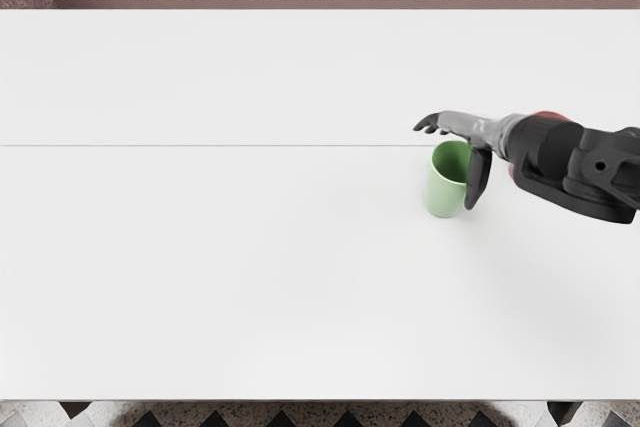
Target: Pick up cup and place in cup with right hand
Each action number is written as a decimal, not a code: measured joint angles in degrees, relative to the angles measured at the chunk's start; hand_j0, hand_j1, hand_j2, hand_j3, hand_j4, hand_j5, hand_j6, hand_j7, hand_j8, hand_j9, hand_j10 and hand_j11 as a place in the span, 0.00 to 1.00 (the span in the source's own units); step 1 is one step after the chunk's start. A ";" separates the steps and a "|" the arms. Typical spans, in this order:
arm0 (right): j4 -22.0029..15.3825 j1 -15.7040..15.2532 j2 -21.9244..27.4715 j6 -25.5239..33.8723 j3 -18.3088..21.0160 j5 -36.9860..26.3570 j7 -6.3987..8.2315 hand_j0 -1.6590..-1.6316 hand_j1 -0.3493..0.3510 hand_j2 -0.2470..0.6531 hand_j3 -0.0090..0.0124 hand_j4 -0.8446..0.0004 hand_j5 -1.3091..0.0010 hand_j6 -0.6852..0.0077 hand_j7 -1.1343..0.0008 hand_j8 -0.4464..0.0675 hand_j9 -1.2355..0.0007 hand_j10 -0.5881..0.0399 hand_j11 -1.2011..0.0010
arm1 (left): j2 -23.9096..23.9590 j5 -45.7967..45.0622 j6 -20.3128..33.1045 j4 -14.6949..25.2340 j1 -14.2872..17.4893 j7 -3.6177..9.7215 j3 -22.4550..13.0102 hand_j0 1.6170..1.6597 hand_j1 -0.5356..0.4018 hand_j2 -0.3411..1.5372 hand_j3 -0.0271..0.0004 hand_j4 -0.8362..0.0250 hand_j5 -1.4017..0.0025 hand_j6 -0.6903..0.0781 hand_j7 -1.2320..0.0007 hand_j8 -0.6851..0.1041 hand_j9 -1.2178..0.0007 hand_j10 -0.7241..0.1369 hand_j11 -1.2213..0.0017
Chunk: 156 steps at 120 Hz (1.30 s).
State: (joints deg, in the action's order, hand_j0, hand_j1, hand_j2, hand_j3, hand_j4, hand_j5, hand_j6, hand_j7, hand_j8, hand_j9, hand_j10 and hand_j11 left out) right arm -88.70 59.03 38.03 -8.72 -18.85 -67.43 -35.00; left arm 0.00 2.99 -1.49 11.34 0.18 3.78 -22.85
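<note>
Right robot hand (pixel 445 167): released, fingers (pixel 455 123) long and only slightly bent at the tips, thumb (pixel 478 179) hanging apart from them; no grasp evident. Green cup (pixel 443 192) sits just off the palm, toward the right side of the view and on the near side of the fingers, the thumb crossing in front of its right edge. Contact between thumb and wall cannot be told. Cup's long axis is vertical; it stands upright on the white surface (pixel 200 267), mouth up. The right arm (pixel 575 162) is the nearer, and the only one in view. Judged next step: close thumb and fingers around the wall, then lift; a closure begun off-centre might tip the cup. Appearance: pale green outside, darker green within, plain, tapering slightly to the base. Farther right, a reddish object (pixel 548 115), mostly covered by the wrist; possibly the receiving cup, identity unconfirmed.
</note>
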 joint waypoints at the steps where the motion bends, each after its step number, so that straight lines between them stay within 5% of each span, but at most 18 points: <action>1: 0.00 -0.02 0.02 0.03 0.01 -0.02 0.00 0.04 0.29 0.24 0.42 0.80 0.83 0.74 0.81 0.53 0.82 0.66 0.82 | 0.00 0.00 0.00 0.00 0.00 0.00 0.00 0.96 0.94 0.18 0.98 0.97 1.00 0.90 1.00 0.87 1.00 0.84 1.00; 74: 0.02 -0.93 0.16 0.36 -0.70 0.82 0.00 0.04 0.56 0.21 0.42 0.61 0.67 0.51 0.62 0.22 0.65 0.41 0.64 | 0.00 0.00 0.00 0.00 0.00 0.00 0.00 0.96 0.94 0.18 0.98 0.97 1.00 0.90 1.00 0.87 1.00 0.84 1.00; 111: -0.28 -0.39 1.01 -0.26 -2.88 4.24 0.00 0.04 0.58 0.25 0.42 0.58 0.65 0.48 0.60 0.17 0.63 0.37 0.62 | 0.00 0.00 0.00 0.00 0.00 0.00 0.00 0.96 0.94 0.18 0.98 0.97 1.00 0.90 1.00 0.87 1.00 0.84 1.00; 156: -0.97 -0.45 2.11 -0.34 -3.67 6.86 0.00 0.06 0.62 0.35 0.42 0.50 0.59 0.43 0.52 0.23 0.56 0.29 0.55 | 0.00 0.00 0.00 0.00 0.00 0.00 0.00 0.96 0.94 0.18 0.98 0.97 1.00 0.90 1.00 0.87 1.00 0.84 1.00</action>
State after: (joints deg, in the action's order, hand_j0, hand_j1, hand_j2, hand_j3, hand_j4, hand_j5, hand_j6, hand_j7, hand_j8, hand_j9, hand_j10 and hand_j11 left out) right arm -89.68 58.58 40.14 -9.06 -22.52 -60.58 -35.00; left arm 0.00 2.99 -1.49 11.34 0.18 3.78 -22.85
